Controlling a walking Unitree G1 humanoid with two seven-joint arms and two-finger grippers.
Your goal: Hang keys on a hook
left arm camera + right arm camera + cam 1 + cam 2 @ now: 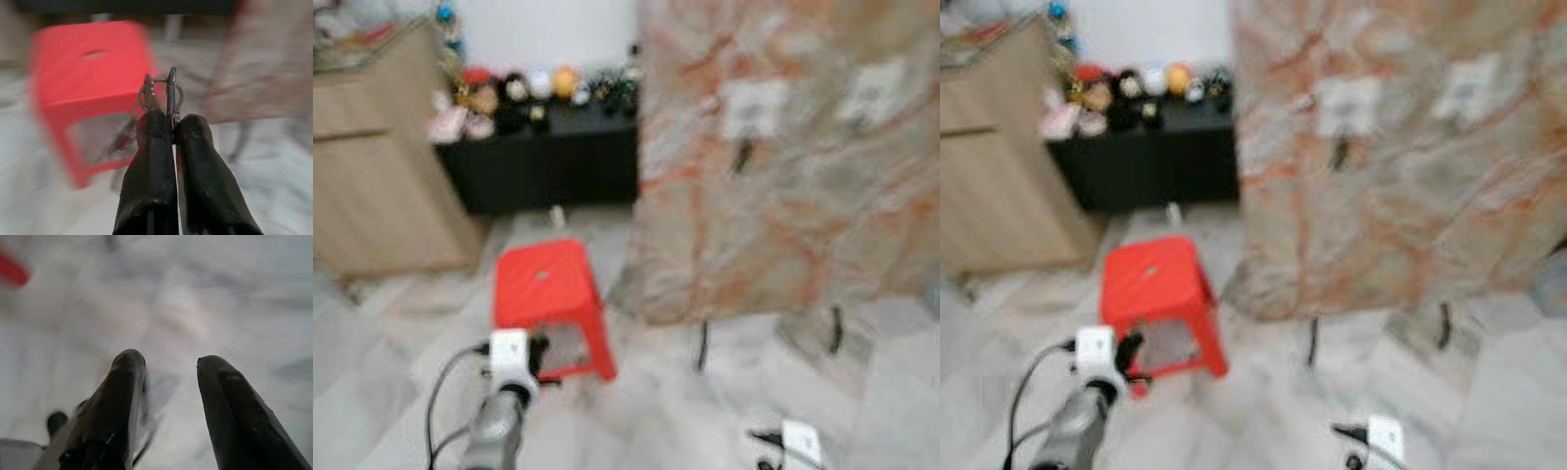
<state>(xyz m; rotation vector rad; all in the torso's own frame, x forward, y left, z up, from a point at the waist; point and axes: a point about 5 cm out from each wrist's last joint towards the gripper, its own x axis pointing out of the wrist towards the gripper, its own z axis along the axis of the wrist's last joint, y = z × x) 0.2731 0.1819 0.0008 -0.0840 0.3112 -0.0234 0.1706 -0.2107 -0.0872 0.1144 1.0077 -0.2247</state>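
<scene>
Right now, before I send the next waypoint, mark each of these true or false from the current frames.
1. The left end effector is shut on the key ring. True.
2. The right end effector holds the keys. False: its fingers are apart over bare floor, holding nothing.
3. A red stool stands on the floor ahead. True.
4. The stool is blue. False: it is red.
5. Small figures sit on a low black cabinet. True.

red stool (548, 284), black fingers (151, 161), silver keys (164, 93)
</scene>
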